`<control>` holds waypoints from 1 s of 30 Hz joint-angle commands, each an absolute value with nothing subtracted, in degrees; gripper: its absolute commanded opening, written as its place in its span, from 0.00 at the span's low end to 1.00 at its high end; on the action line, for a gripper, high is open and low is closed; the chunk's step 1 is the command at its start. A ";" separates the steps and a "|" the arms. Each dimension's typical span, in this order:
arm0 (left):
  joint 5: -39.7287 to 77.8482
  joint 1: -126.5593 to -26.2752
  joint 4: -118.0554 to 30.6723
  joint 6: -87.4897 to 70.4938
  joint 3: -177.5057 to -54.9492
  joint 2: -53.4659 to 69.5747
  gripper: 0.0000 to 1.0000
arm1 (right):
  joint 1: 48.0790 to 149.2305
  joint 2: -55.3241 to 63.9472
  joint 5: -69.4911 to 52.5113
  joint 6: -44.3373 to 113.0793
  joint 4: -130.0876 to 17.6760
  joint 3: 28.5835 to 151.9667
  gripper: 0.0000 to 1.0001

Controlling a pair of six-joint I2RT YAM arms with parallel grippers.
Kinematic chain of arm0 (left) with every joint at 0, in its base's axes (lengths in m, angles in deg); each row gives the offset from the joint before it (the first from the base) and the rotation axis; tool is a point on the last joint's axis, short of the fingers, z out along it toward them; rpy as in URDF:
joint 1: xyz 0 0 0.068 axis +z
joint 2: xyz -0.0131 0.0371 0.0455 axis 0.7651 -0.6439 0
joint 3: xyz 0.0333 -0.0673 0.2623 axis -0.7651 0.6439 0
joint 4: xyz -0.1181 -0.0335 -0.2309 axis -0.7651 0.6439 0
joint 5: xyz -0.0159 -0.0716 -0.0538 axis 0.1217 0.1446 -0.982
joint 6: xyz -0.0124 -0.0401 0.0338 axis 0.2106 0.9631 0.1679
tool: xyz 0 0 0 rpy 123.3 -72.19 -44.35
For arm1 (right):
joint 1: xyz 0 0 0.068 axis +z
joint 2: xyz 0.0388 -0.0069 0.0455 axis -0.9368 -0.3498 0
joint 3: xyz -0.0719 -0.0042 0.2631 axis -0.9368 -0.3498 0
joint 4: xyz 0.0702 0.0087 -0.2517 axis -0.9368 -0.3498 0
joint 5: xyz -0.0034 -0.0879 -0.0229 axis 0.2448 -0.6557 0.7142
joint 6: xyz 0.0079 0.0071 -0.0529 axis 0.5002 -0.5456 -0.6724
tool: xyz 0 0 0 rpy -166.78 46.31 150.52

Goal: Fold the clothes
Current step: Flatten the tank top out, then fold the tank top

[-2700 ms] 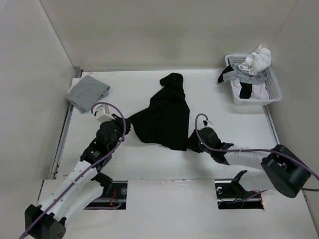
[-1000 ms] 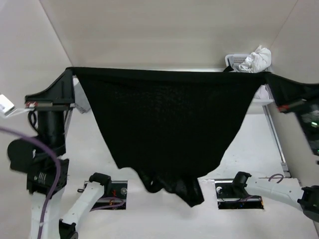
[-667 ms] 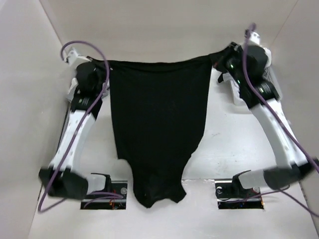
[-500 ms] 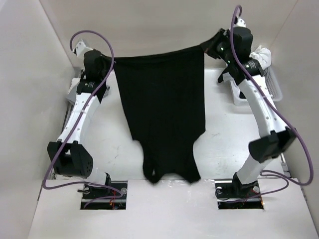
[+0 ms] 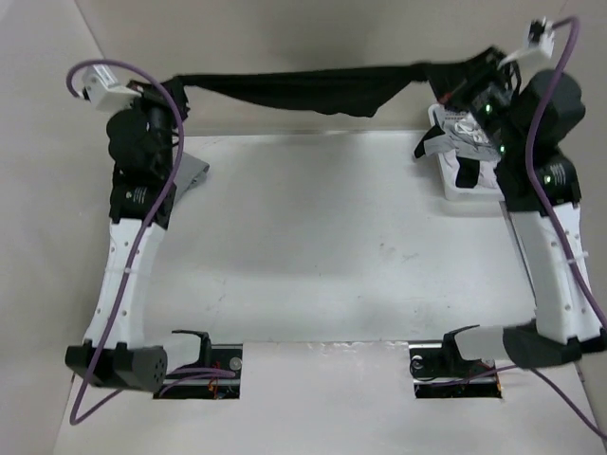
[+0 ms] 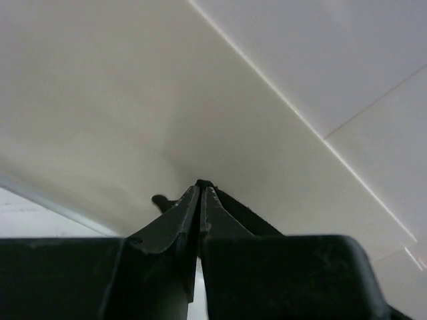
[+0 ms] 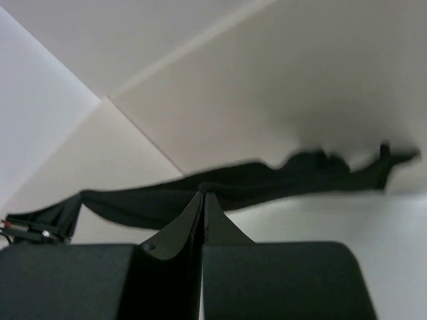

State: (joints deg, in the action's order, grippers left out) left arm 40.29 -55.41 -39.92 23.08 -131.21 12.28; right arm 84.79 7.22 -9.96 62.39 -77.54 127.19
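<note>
The clothes (image 5: 303, 87), a black tank top, hang in the air as a thin taut band stretched left to right in front of the back wall, clear of the table (image 5: 313, 246). My left gripper (image 5: 178, 88) is shut on its left end, and my right gripper (image 5: 455, 78) is shut on its right end. In the left wrist view the jaws (image 6: 201, 185) pinch a bit of the black fabric (image 6: 248, 215) at their tips. From the right wrist, the shut gripper (image 7: 203, 195) holds the clothes (image 7: 280, 175), which trail away as a dark strip.
A light grey folded garment (image 5: 194, 173) lies at the back left, partly behind the left arm. A white basket (image 5: 486, 185) with a jumbled pile of clothes (image 5: 460, 131) stands at the back right, under the right arm. Walls close in on three sides.
The garment hung as a broad sheet from both grippers half a second ago. Both arms have spread wider and the top has swung up into a narrow horizontal band.
</note>
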 commanded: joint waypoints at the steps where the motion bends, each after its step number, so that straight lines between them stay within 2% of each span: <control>1: 41.38 -56.64 -42.20 22.46 -116.28 19.18 0.01 | 86.09 15.74 -12.26 62.18 -71.54 106.92 0.00; 5: 42.79 -57.69 -41.77 23.77 -97.28 31.40 0.01 | 89.86 31.30 -14.98 64.03 -66.43 78.79 0.00; 9: 43.14 -58.48 -35.64 24.66 -81.44 44.76 0.01 | 96.44 46.15 -18.23 69.11 -66.50 57.06 0.00; 14: 42.53 -60.50 -20.61 26.41 -73.07 59.00 0.00 | 111.19 58.82 -22.45 78.68 -74.66 41.91 0.00; 20: 39.45 -65.77 -2.59 38.18 -69.37 72.98 0.00 | 134.48 70.27 -31.66 93.54 -87.05 36.26 0.00; 24: 42.16 -66.83 2.27 38.38 -70.95 74.94 0.00 | 148.47 65.11 -42.30 100.06 -90.50 37.93 0.00; 26: 43.58 -66.92 -2.01 37.06 -70.26 71.35 0.01 | 147.46 59.06 -44.69 98.85 -89.54 39.33 0.00; 30: 45.07 -65.87 -21.23 34.86 -69.63 56.53 0.01 | 129.13 49.82 -38.13 83.85 -78.41 41.79 0.00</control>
